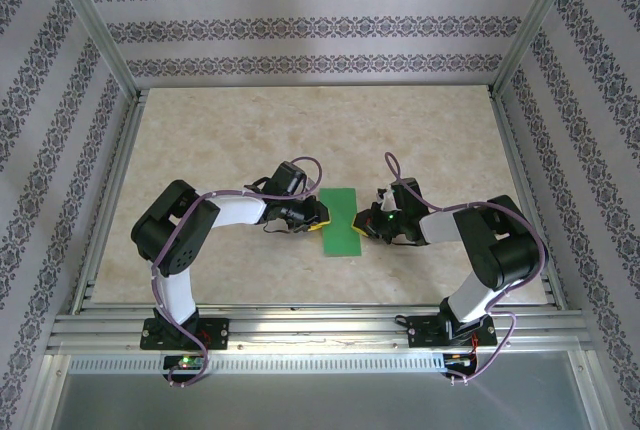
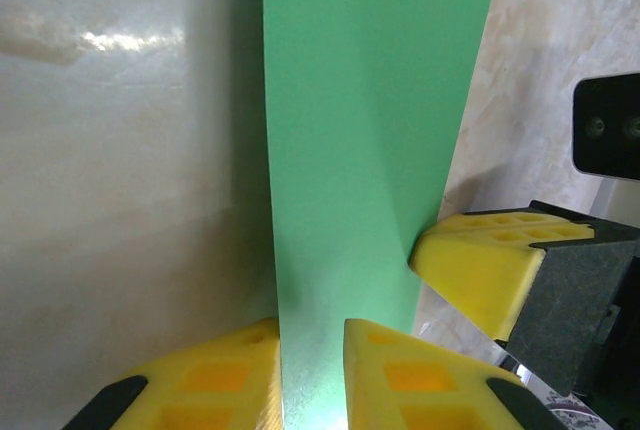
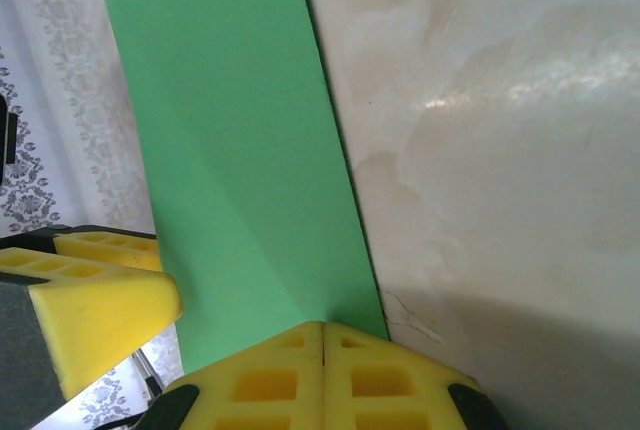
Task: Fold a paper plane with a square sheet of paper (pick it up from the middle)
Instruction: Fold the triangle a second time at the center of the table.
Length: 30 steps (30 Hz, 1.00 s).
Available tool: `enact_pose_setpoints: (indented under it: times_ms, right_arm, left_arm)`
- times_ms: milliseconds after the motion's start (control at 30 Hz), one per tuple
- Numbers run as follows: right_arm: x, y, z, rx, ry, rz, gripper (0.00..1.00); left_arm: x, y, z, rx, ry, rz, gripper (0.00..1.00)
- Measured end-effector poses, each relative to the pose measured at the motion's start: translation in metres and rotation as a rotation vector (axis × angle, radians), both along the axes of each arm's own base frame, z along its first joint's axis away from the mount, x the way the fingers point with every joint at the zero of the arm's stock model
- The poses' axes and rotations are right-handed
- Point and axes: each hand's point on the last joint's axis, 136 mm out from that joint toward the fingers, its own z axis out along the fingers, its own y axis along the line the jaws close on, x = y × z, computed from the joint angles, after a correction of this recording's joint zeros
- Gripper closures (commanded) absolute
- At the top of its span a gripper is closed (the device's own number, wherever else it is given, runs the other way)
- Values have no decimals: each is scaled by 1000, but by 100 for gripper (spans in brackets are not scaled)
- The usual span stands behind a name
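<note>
The square sheet of paper (image 1: pixel 340 221), thin and bright green, lay near the middle of the pale, marble-patterned desk (image 1: pixel 220 150). From above it showed as a long, narrow oblong, its long sides running away from the arm bases. It sat between the two grippers, which reached in toward it from either side.

The left gripper (image 1: pixel 316 216), black with yellow fingers, was at the paper's left long edge. In the left wrist view the green sheet (image 2: pixel 365 130) ran down between the two yellow fingers of the left gripper (image 2: pixel 312 355). They stood slightly apart with a narrow gap between them, so this gripper was a little open and not clamped.

The right gripper (image 1: pixel 364 222) was at the paper's right long edge. In the right wrist view the right gripper (image 3: pixel 325 335) had its two yellow fingers pressed together with no gap. Soft creases in the paper (image 3: pixel 240 170) ran in to the seam between them, so it was closed on the sheet's edge. One of its fingers (image 2: pixel 475 275) also showed in the left wrist view, touching the paper's far edge.

Whether the sheet lay fully flat could not be told. Walls (image 1: pixel 300 30) papered in a grey floral stripe enclosed the desk on three sides.
</note>
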Motion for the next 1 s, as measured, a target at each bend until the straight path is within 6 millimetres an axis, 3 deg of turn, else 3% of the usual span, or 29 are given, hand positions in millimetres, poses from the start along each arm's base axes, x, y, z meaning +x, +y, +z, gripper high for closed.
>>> enact_pose_setpoints:
  times_ms: [100, 300, 433, 600, 733, 867, 1000]
  right_arm:
    - [0, 0, 1, -1, -2, 0, 91]
    - [-5, -3, 8, -35, -29, 10, 78]
    - [-13, -2, 29, -92, -119, 58, 74]
    - [-33, 28, 66, -257, -432, 243, 69]
    - [-64, 54, 89, -376, -786, 424, 60]
    - [-92, 65, 82, -503, -1034, 599, 56]
    - [-103, 77, 72, -620, -1180, 722, 54]
  left_arm:
    - [0, 0, 0, 0, 3, 3, 91]
    - [-4, 4, 2, 0, 2, 8, 95]
    - [-7, 7, 8, -3, -9, 15, 95]
    - [-13, 12, 18, -17, -14, 29, 95]
    - [-13, 15, 24, -28, -13, 46, 95]
    - [-14, 16, 24, -30, -3, 57, 95]
    - [-14, 16, 24, -31, 4, 62, 95]
